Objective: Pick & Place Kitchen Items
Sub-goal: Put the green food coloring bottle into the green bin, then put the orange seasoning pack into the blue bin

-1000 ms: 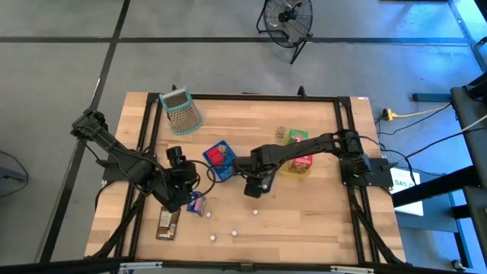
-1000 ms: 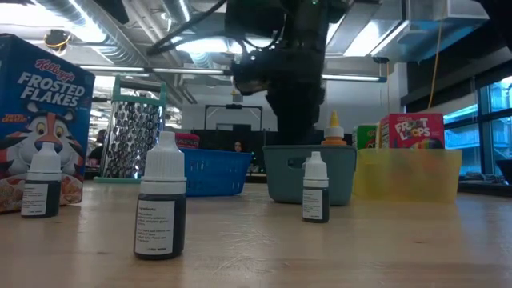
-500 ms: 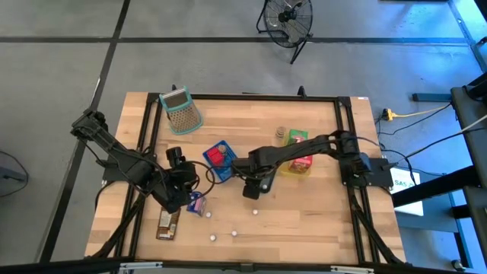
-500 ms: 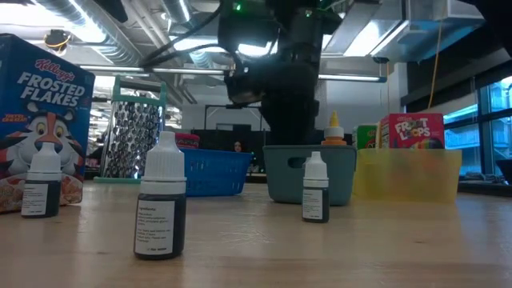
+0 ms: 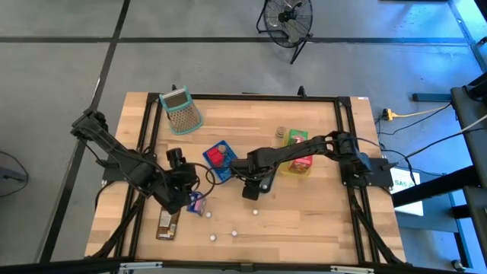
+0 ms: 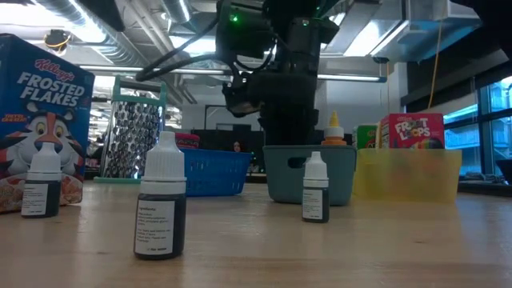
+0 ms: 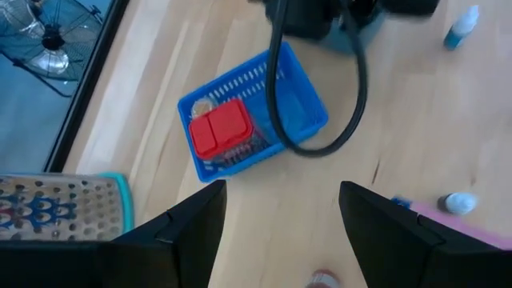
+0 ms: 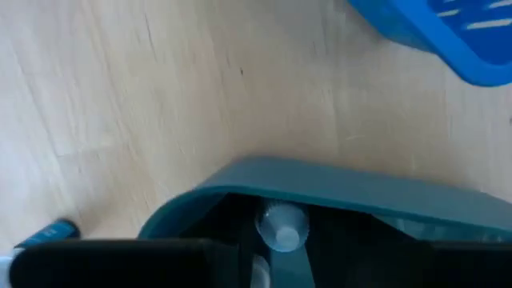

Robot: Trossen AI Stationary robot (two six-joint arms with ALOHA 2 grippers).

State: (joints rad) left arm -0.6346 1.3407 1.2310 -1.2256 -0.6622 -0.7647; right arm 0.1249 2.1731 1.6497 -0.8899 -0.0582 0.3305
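The right gripper (image 5: 250,190) hangs over the middle of the pale wooden bench (image 5: 319,213), directly above the grey-teal plastic bin (image 6: 309,172). Its wrist camera looks down into that bin, where a small white-capped dropper bottle (image 8: 281,226) sits at the gripper's tip; the jaws stand nearly closed, but whether they grip that bottle cannot be told.

The left gripper (image 5: 190,199) waits high over the near-left of the bench with its jaws well apart and nothing between them, beside a pink and blue packet (image 5: 196,203).

A blue plastic mesh basket (image 7: 300,104), left of the grey-teal bin, holds a red rectangular box (image 7: 219,129). A translucent yellow tray (image 6: 408,172) to the right of the bin holds a red Froot Loops carton (image 6: 411,130) and a green carton (image 5: 296,138).

Four small white-capped bottles stand on the near half of the bench: a dark dropper bottle (image 6: 160,197), a second bottle (image 6: 42,182) in front of the blue Frosted Flakes carton (image 6: 44,112), a third bottle (image 6: 315,189) just in front of the bin, and one more. A brown packet (image 5: 168,223) lies at the near-left edge. A metal box grater with a teal frame (image 5: 181,111) lies at the far-left.
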